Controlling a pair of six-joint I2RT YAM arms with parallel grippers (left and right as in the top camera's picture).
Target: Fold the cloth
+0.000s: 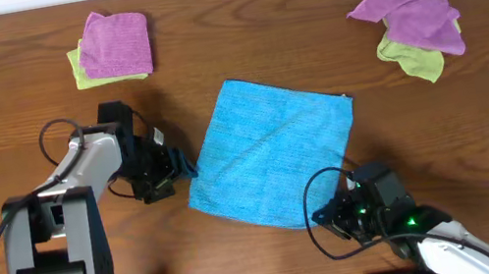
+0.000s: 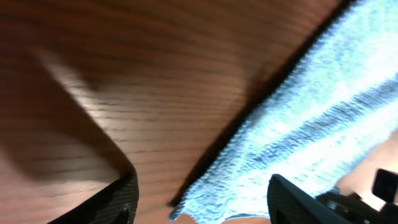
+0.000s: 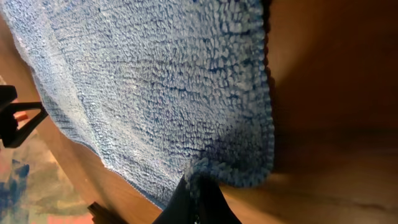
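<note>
The sky-blue cloth (image 1: pixel 272 152) lies spread flat on the wooden table, turned like a diamond, with a slight diagonal crease. My left gripper (image 1: pixel 180 165) is at the cloth's left corner. In the left wrist view its fingers (image 2: pixel 202 200) are open, with that corner (image 2: pixel 292 143) lying between them. My right gripper (image 1: pixel 340 203) is at the cloth's near right corner. In the right wrist view its fingers (image 3: pixel 198 190) are shut on the cloth's hem (image 3: pixel 155 87), which bunches up at the pinch. The white tag is not visible.
A folded purple cloth on a light green one (image 1: pixel 115 47) lies at the back left. A loose heap of purple and light green cloths (image 1: pixel 412 19) lies at the back right. Bare wood surrounds the blue cloth.
</note>
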